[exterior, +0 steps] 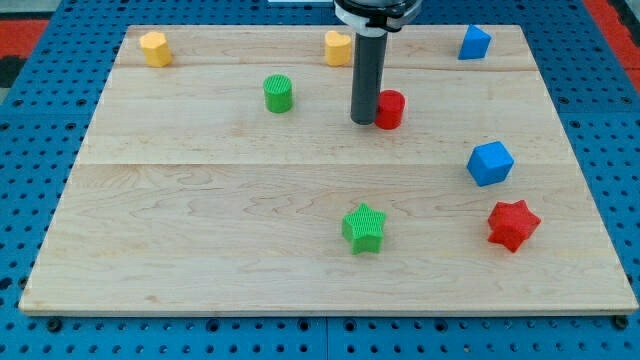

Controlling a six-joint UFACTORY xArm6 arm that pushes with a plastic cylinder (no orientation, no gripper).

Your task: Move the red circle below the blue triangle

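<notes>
The red circle [390,109] stands on the wooden board [200,200], right of centre in the upper half. My tip [363,121] is down on the board, touching the red circle's left side. The blue triangle [474,42] sits near the board's top right corner, up and to the right of the red circle.
A blue cube [490,163] and a red star [512,225] lie at the right. A green star [364,228] is at lower centre, a green cylinder [278,93] at upper left. Yellow blocks sit at the top left [153,47] and top centre [337,47].
</notes>
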